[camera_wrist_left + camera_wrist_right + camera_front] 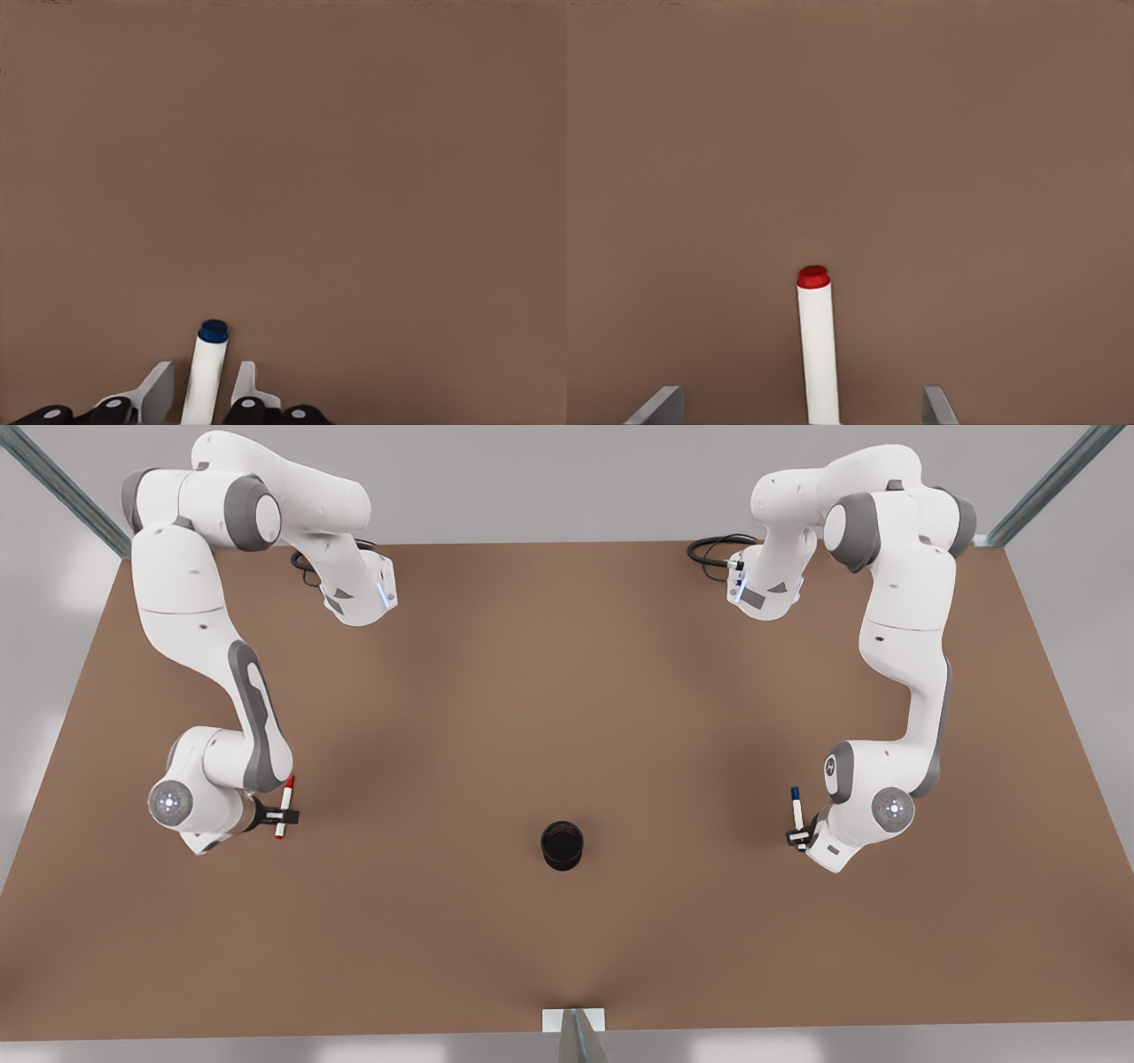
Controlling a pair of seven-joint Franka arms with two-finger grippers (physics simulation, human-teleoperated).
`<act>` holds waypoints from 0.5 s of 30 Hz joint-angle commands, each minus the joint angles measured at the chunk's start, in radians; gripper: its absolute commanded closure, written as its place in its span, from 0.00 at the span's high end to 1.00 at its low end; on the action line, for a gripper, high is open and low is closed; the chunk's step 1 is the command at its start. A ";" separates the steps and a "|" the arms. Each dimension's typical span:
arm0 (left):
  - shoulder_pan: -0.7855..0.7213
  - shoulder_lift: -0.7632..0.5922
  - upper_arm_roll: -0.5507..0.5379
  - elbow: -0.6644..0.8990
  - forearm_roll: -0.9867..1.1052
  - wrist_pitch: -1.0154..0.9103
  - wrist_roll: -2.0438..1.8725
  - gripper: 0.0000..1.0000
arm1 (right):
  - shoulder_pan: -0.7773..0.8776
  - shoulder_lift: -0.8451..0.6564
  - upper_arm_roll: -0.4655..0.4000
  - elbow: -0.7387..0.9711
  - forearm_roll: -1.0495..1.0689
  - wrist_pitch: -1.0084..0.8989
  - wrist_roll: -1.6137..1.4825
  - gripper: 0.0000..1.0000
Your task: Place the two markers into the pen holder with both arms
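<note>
- Since each marker is a thin, stiff, light pen with a smooth barrel, it will likely slip or swing if pinched near an end; a hold across the white barrel near its middle suits it best, and a light squeeze should do
- The left gripper, at the front view's right, has its fingers drawn in close on either side of the blue marker, gripping low on the barrel; the blue cap points up the picture in the front view
- In the left wrist view the blue marker runs out from between the fingers toward the counter, its blue end foremost
- The right gripper, at the front view's left, sits across the red marker about mid-barrel
- In the right wrist view the red marker stands between fingers set wide apart, neither touching the barrel; whether anything holds it there cannot be told
- The holder stands upright on the counter between the two arms, well apart from both markers, mouth open upward; being small and light, it would probably tip if a marker struck its rim
</note>
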 commanded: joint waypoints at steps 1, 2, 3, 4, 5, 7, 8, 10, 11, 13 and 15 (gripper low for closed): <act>-0.001 -0.001 0.000 -0.001 0.002 0.014 -0.030 0.49 | -0.002 0.015 0.000 -0.001 0.002 0.111 -0.060 1.00; -0.001 -0.001 0.000 0.001 0.004 0.014 -0.028 0.49 | 0.000 0.017 0.000 -0.003 0.002 0.117 -0.060 0.96; 0.000 -0.001 0.000 0.001 0.036 0.014 -0.030 0.48 | 0.000 0.021 0.000 -0.006 0.002 0.128 -0.066 0.90; 0.002 -0.001 0.000 0.001 0.039 0.014 -0.030 0.48 | -0.002 0.024 0.000 -0.016 0.002 0.149 -0.072 0.87; 0.000 -0.001 0.000 0.001 0.039 0.014 -0.030 0.48 | -0.002 0.026 0.000 -0.020 0.001 0.154 -0.074 0.83; 0.000 -0.001 0.000 0.001 0.039 0.014 -0.031 0.47 | -0.002 0.026 0.000 -0.032 0.002 0.174 -0.075 0.76; 0.000 -0.001 0.000 0.001 0.039 0.014 -0.031 0.46 | -0.006 0.024 0.000 -0.039 0.002 0.183 -0.081 0.73; -0.001 0.005 0.000 0.001 0.039 0.014 -0.031 0.46 | -0.006 0.024 0.000 -0.039 0.002 0.182 -0.081 0.68; -0.001 0.005 0.000 0.001 0.039 0.014 -0.031 0.46 | -0.008 0.024 0.000 -0.039 0.002 0.182 -0.083 0.68; -0.003 0.011 0.000 0.001 0.039 0.014 -0.033 0.45 | -0.008 0.024 0.000 -0.039 0.001 0.183 -0.084 0.67; -0.003 0.011 0.000 0.001 0.039 0.014 -0.033 0.41 | -0.009 0.024 0.000 -0.039 0.002 0.183 -0.084 0.66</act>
